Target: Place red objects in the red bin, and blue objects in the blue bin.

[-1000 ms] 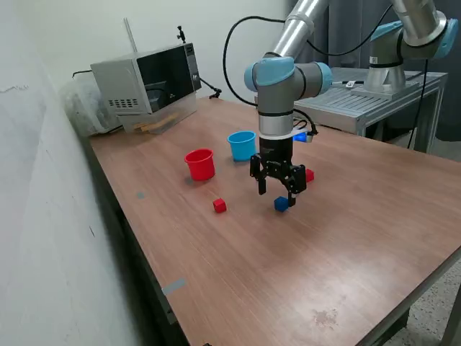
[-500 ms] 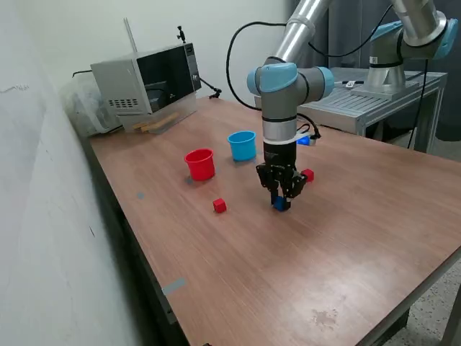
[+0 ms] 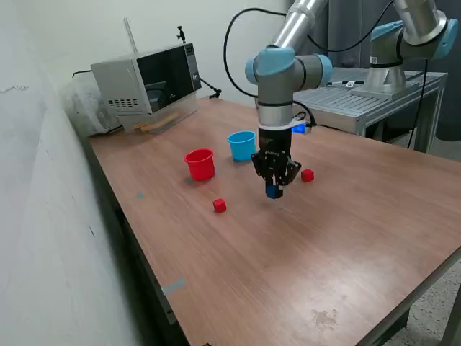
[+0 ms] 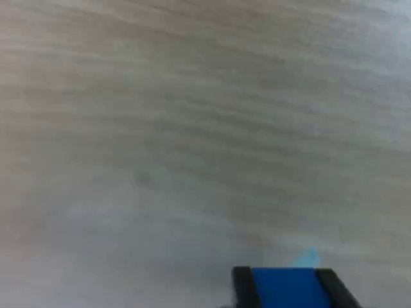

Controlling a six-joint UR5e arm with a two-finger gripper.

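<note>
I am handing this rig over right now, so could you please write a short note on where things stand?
Gripper: shut on a blue cube, lifted clear of the table.
Red cup and light blue cup: upright, side by side; I see no cubes inside either.
One red cube lies in front of the red cup, another red cube on the exterior view's right of the gripper. A second blue cube is not clearly visible.
Done: nothing binned yet.
Left: drop the held cube in the light blue cup, then sort the rest.
</note>
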